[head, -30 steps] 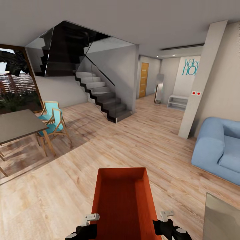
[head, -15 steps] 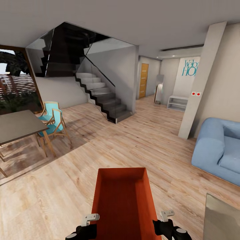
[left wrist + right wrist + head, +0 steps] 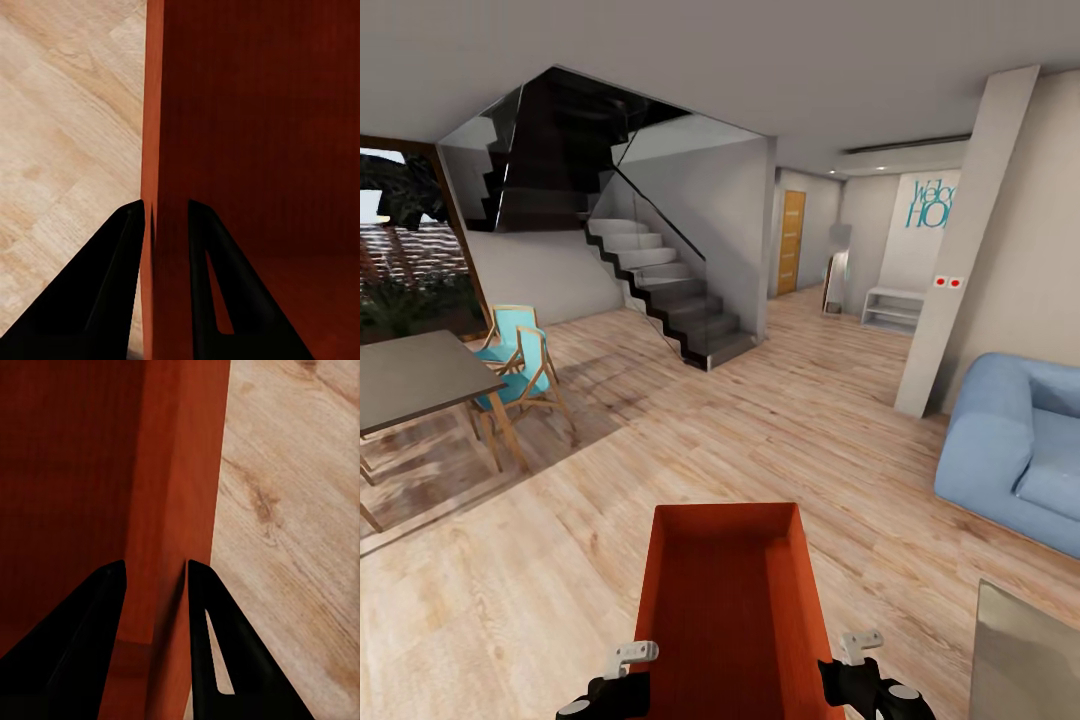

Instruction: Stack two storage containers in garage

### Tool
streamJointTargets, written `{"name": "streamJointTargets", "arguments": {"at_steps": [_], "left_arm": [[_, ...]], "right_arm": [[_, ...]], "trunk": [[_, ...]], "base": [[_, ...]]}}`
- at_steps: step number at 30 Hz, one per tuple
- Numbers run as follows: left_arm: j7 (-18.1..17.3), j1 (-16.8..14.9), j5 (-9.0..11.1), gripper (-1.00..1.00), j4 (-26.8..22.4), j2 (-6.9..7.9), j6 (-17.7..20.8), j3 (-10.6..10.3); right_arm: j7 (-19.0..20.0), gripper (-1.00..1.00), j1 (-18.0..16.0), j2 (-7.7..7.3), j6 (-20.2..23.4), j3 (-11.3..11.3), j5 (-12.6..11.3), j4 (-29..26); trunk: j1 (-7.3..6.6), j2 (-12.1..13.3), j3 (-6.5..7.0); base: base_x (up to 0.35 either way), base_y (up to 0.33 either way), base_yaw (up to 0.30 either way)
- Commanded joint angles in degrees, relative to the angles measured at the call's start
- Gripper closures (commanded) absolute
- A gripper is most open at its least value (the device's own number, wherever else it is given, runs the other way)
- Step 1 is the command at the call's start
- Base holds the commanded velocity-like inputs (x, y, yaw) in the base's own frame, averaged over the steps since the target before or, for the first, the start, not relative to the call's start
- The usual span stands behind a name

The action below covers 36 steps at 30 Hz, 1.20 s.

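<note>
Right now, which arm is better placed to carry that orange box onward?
Neither alone: left gripper pinches the storage container's left wall, right gripper its right wall. Both are equally placed, so carrying it should need both.

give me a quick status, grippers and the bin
Left gripper shut on storage container left wall; right gripper shut on its right wall. Container held over wood floor, living room. Path ahead open; sofa right, dining table left.
</note>
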Motion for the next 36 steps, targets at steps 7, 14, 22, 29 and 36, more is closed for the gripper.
{"name": "streamJointTargets", "arguments": {"at_steps": [7,14,22,29,36], "left_arm": [[0.3,-0.1,-0.5,1.00,-0.3,-0.08,-1.9,0.6],[0.3,-0.1,-0.5,1.00,-0.3,-0.13,-1.9,0.6],[0.3,-0.1,-0.5,1.00,-0.2,-0.17,-1.9,0.6],[0.3,-0.1,-0.6,1.00,-0.3,0.33,-1.9,0.7],[0.3,-0.1,-0.6,1.00,-0.3,0.28,-1.9,0.7]], "right_arm": [[1.7,1.00,0.0,0.07,0.2,-0.2,0.4,0.0],[1.8,1.00,0.0,0.07,0.1,-0.2,0.4,0.0],[1.7,1.00,0.0,0.07,0.1,-0.1,0.3,0.0],[1.7,1.00,0.0,0.07,0.1,-0.1,0.3,0.0],[1.8,1.00,0.0,0.07,0.1,-0.1,0.3,0.0]], "trunk": [[0.04,-0.1,0.18],[0.04,-0.1,0.20],[0.04,-0.1,0.20],[0.04,-0.1,0.20],[0.04,-0.1,0.20]], "base": [[0.000,0.000,0.000],[0.000,0.000,0.000],[0.000,0.000,0.000],[0.200,0.000,0.000],[0.328,0.000,0.000]]}}
